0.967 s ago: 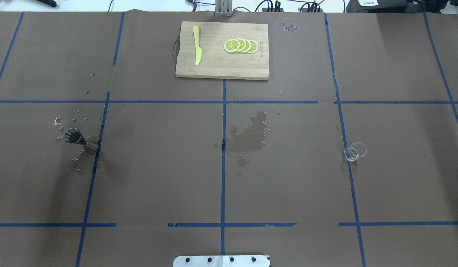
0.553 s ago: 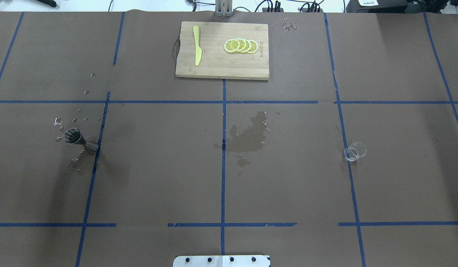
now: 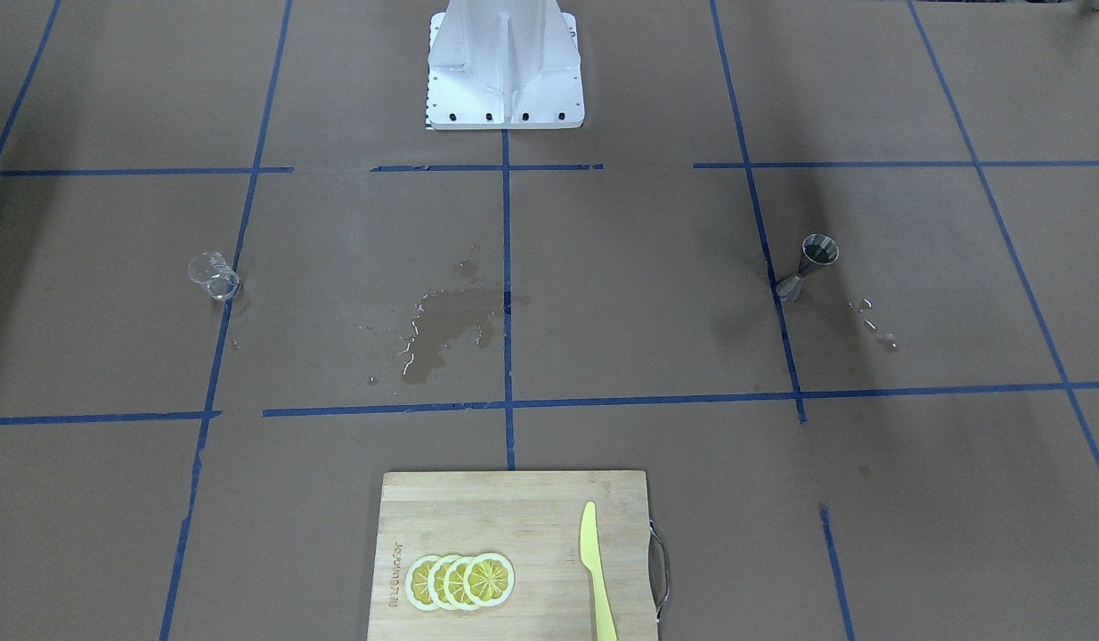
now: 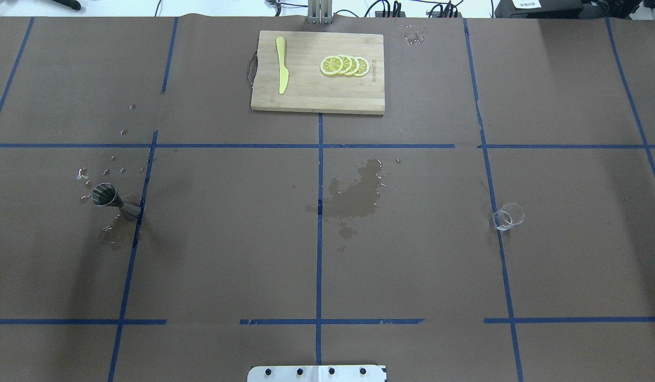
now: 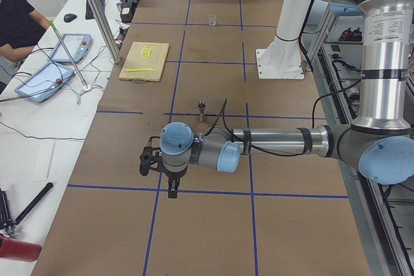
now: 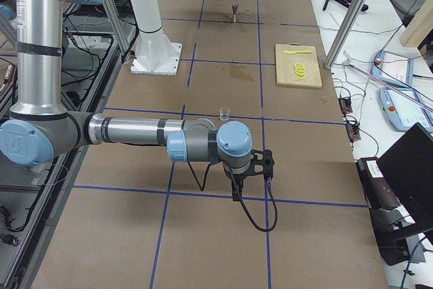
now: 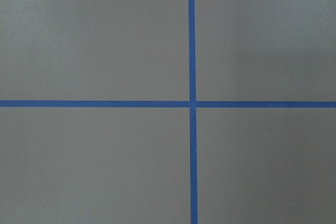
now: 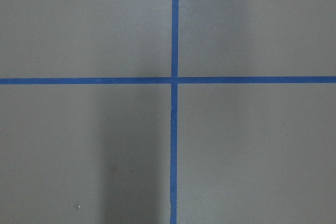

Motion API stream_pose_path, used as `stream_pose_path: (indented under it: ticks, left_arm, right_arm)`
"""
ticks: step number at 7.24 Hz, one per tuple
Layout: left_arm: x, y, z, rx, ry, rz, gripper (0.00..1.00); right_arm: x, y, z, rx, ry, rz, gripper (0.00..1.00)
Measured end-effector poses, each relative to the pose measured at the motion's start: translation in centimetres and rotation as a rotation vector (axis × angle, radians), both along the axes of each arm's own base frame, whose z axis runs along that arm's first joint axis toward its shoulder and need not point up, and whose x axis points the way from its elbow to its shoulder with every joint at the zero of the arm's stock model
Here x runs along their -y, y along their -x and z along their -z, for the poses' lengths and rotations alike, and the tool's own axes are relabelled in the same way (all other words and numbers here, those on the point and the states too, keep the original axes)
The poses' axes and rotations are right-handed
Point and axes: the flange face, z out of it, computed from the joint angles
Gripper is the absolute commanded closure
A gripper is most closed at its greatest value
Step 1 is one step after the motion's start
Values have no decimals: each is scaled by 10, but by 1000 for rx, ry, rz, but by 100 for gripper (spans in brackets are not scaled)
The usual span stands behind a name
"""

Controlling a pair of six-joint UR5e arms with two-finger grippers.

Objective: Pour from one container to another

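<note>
A metal jigger (image 4: 107,196) stands on the robot's left half of the brown table, also visible as the jigger (image 3: 812,263) in the front-facing view, with droplets around it. A small clear glass (image 4: 507,216) sits on the right half. In the two table views neither gripper shows. The left gripper (image 5: 173,189) hangs over the table's left end, well short of the jigger (image 5: 202,109). The right gripper (image 6: 235,193) hovers over the right end, near the glass (image 6: 224,112) but apart from it. I cannot tell whether either is open or shut.
A wooden cutting board (image 4: 306,95) at the far middle carries lemon slices (image 4: 344,65) and a yellow knife (image 4: 281,66). A wet patch (image 4: 356,193) darkens the table's centre. The robot base (image 3: 505,62) stands at the near edge. A person (image 5: 16,24) sits beside tablets.
</note>
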Motion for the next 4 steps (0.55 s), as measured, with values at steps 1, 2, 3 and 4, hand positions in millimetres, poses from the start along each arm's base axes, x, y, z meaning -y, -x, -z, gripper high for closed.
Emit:
stream_pose_path:
  ticks: [1,2,3,4]
  left_arm:
    - [0,0,0,0,-1,0,0]
    - [0,0,1,0,-2,0,0]
    - [0,0,1,0,-3,0,0]
    - [0,0,1,0,-3,0,0]
  right_arm:
    - [1,0,1,0,-6,1,0]
    - [1,0,3,0,-17,1,0]
    - [2,0,4,-1,-25,1,0]
    - [3,0,4,-2,-30,1,0]
